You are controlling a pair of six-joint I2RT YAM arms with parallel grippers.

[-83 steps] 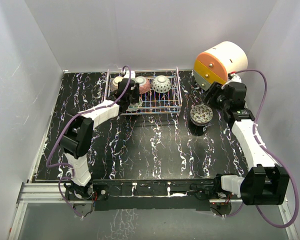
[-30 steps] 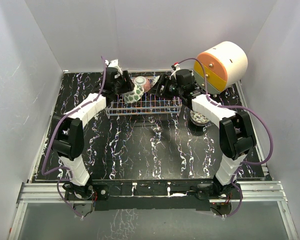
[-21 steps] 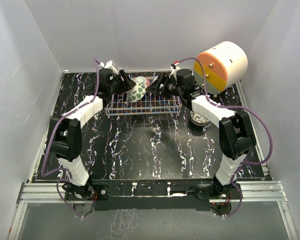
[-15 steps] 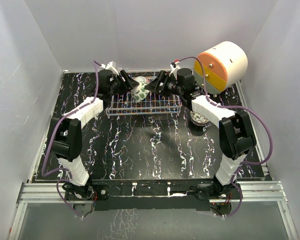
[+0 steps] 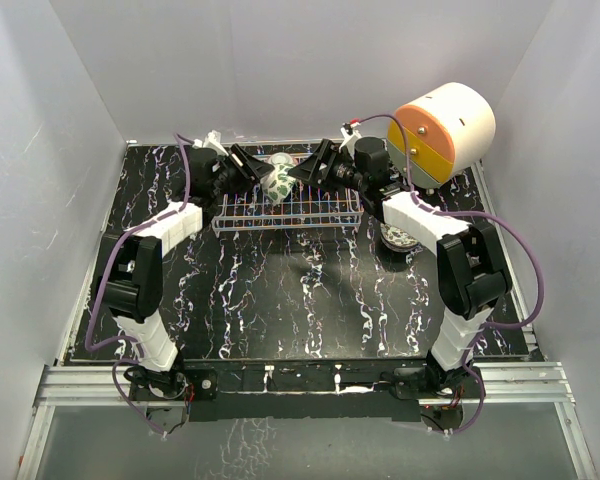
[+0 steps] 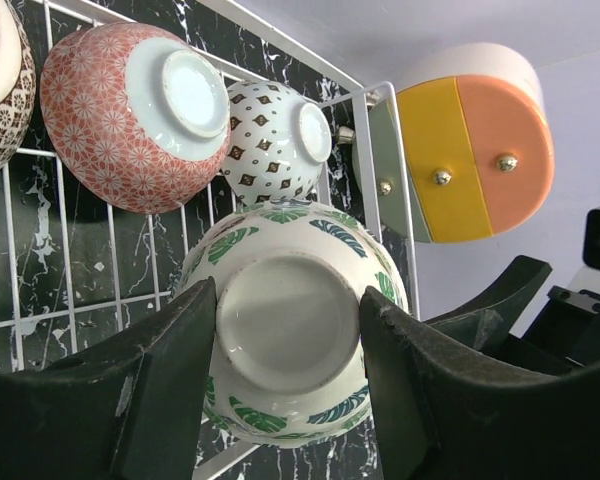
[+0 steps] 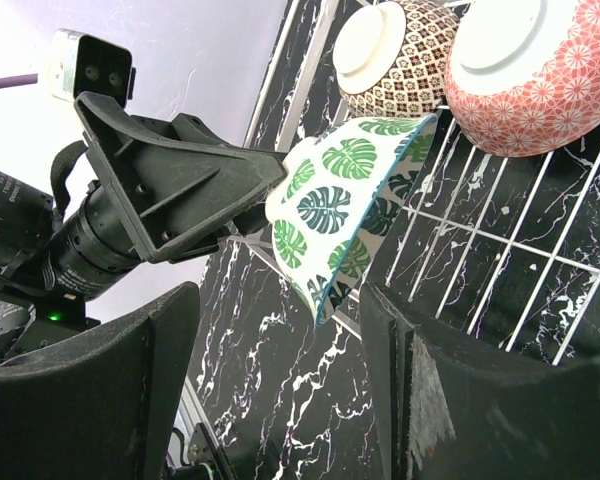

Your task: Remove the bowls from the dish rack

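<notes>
My left gripper (image 6: 288, 300) is shut on the pale foot ring of a green-leaf bowl (image 6: 300, 250), held tilted above the dish rack (image 5: 320, 212). From the top the bowl (image 5: 278, 183) hangs between both grippers. My right gripper (image 7: 280, 390) stands open, and the bowl's blue rim (image 7: 320, 315) dips just between its fingertips without touching them. In the rack lie a pink bowl (image 6: 120, 120), a grey-white diamond bowl (image 6: 270, 140) and a brown-patterned bowl (image 7: 395, 55). Another bowl (image 5: 398, 238) sits on the table to the right, partly behind my right arm.
The big white cylinder with the orange-yellow face (image 5: 442, 125) stands at the back right, close to the rack's right end. White walls enclose the black marbled table (image 5: 280, 300) on three sides.
The left gripper has lifted the green-leaf bowl out of the rack and its wrist has drawn back left. The right gripper has swung from the table bowl to this bowl's rim.
</notes>
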